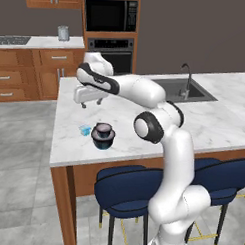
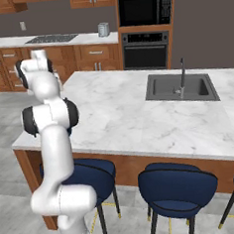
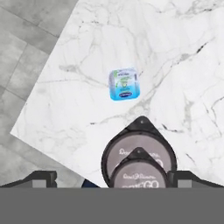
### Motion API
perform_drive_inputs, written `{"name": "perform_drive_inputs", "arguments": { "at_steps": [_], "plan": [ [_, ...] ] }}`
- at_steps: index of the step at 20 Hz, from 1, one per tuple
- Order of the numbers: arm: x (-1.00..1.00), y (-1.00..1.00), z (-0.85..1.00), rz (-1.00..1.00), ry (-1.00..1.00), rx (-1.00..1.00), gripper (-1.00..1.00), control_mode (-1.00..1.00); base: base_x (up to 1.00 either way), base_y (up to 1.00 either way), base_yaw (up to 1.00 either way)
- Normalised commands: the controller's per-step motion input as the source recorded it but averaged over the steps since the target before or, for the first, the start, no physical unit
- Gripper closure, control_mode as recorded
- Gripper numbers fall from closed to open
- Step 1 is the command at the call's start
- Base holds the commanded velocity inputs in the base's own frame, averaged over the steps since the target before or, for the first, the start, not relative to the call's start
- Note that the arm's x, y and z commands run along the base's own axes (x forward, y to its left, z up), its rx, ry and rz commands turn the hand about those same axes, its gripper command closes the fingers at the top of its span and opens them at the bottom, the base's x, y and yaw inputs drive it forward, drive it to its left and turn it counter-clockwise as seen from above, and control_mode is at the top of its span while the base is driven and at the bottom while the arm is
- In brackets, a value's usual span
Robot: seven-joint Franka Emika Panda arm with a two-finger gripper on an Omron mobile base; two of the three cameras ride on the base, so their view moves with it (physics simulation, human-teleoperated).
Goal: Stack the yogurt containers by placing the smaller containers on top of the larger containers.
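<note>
The small dark tub (image 1: pixel 103 128) sits on top of the widest dark tub (image 1: pixel 103 140) near the island's front left edge. From above, the small dark tub (image 3: pixel 139 176) shows nested over the wide dark tub (image 3: pixel 114 151), pale lids up. The tiny light-blue cup (image 1: pixel 84 130) stands alone on the marble just left of them; in the hand view the light-blue cup (image 3: pixel 124 84) lies above the stack. My gripper (image 1: pixel 91 102) hovers above the counter, behind the tubs, open and holding nothing. Seen from the hand, the gripper (image 3: pixel 114 179) has its fingertips (image 3: pixel 41 178) spread wide.
The marble island (image 1: pixel 209 122) ends close to the tubs at its left and front edges, with grey floor (image 3: pixel 26 57) beyond. A sink (image 1: pixel 183 90) with a faucet is set at the back right. Blue stools (image 1: pixel 127 190) stand under the front edge.
</note>
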Motion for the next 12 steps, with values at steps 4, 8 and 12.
{"name": "perform_drive_inputs", "arguments": {
  "at_steps": [4, 8, 12],
  "plan": [
    [0.00, 0.00, 0.00, 0.00, 0.00, 0.00, -1.00, -1.00, 0.00, 0.00, 0.00],
    [0.10, 0.01, -0.23, 0.00, 0.00, -0.04, -1.00, -1.00, 0.00, 0.00, 0.00],
    [0.17, 0.01, -0.18, 0.00, 0.00, -0.03, -1.00, -1.00, 0.00, 0.00, 0.00]
  ]
}}
